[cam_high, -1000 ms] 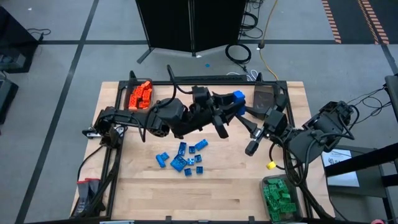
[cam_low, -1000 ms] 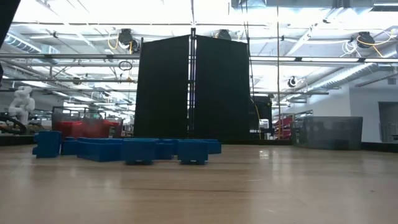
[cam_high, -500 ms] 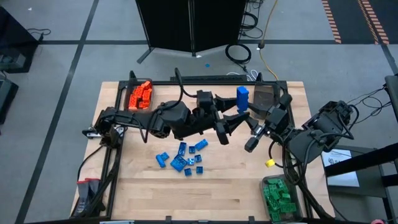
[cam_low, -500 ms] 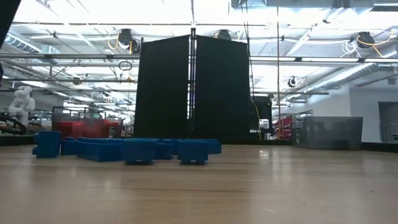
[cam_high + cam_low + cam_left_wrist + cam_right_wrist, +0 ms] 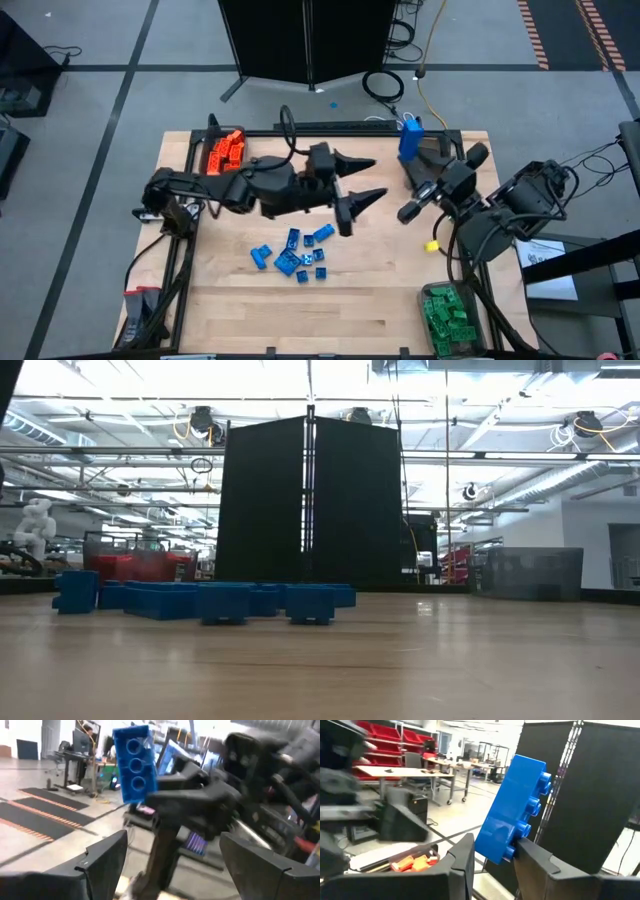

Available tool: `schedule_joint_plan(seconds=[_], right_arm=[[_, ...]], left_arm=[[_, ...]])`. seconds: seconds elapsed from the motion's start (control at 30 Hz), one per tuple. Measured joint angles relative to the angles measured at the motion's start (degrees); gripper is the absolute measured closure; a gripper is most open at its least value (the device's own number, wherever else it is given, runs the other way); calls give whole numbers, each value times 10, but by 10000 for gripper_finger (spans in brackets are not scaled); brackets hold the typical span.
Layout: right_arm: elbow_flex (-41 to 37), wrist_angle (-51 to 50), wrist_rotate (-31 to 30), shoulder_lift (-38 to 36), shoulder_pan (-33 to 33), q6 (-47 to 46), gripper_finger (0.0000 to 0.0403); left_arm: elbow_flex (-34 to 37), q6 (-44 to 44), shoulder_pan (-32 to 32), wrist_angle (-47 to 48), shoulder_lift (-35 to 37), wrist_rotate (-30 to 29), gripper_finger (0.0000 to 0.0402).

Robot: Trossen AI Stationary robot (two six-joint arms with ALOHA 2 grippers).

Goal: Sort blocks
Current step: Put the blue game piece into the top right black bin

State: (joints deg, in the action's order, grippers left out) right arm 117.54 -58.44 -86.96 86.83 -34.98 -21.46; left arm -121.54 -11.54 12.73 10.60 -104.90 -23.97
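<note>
Gripping a blue block (image 5: 515, 810) above the table's (image 5: 400, 310) back edge, your right pincer (image 5: 412, 160) is clamped, while your left pincer (image 5: 362, 180) gapes empty nearby.

held brick (image 5: 517, 807): bright blue, studded
loose bricks (image 5: 295, 252): blue, clustered on table
table (image 5: 370, 300): pale wood grain
far-left bin bricks (image 5: 226, 153): orange
near-right bin bricks (image 5: 452, 318): green
arms (image 5: 270, 187): dark
small piece by right arm (image 5: 433, 245): yellow
rear panel (image 5: 310, 500): black
floor (image 5: 100, 90): grey, dark lines
</note>
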Motion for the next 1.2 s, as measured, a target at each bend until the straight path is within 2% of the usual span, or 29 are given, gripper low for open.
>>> schedule_joint_plan(seconds=[0.17, 0.3, 0.33, 0.43, 0.57, 0.73, 0.83, 0.9, 1.07, 1.2], right_arm=[[0, -132, 37, -23, 20, -136, 308], [-1, -318, 91, -31, 52, -340, 308], [-12, -311, 106, -33, 66, -361, 308], [-73, -288, 169, -60, 106, -318, 308], [-184, -309, 241, -104, 183, -394, 308], [-352, -315, 325, -175, 279, -568, 308], [-441, -317, 343, -214, 324, -675, 308], [-489, -305, 362, -234, 350, -711, 308], [-577, -231, 384, -255, 408, -717, 308], [-642, -113, 417, -245, 461, -667, 308]], left_arm=[[0, 35, 7, 127, 50, -16, 84], [0, 44, 5, 266, 89, -64, 84], [0, 43, 5, 299, 99, -81, 84], [0, 21, -1, 374, 124, -111, 84], [0, -17, -9, 455, 149, -117, 84], [-1, -46, -11, 523, 161, -135, 84], [-1, -47, -11, 540, 160, -138, 84], [-1, -47, -11, 548, 160, -138, 84], [-1, -46, -28, 560, 160, -138, 84], [-1, -47, -43, 582, 160, -138, 84]])
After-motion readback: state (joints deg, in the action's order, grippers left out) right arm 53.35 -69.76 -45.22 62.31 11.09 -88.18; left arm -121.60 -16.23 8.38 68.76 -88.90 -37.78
